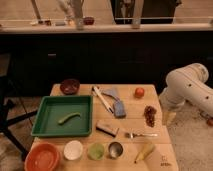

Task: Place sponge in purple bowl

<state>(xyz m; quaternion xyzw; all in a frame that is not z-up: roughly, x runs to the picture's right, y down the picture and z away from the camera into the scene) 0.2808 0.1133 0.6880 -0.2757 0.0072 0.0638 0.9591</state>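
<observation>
Warm light on table (134,121), dark behind; gripper (169,118) lit beside its right edge

On the pale wood tabletop (86,91), the sponge (119,108) is blue-grey, the purple bowl (69,86) a glossy dark maroon with a darker inside, and the tray (64,98) a bright green holding a lighter green pod (69,118). Along the front sit an orange bowl (30,156), a white bowl (73,150), a pale green cup (95,151), a silvery cup (115,149) and a yellow banana (144,151). A red fruit (139,92) and dark red grapes (150,115) lie on the right side of the tabletop, and the cream-white end effector (169,118) hangs just off its right edge.
</observation>
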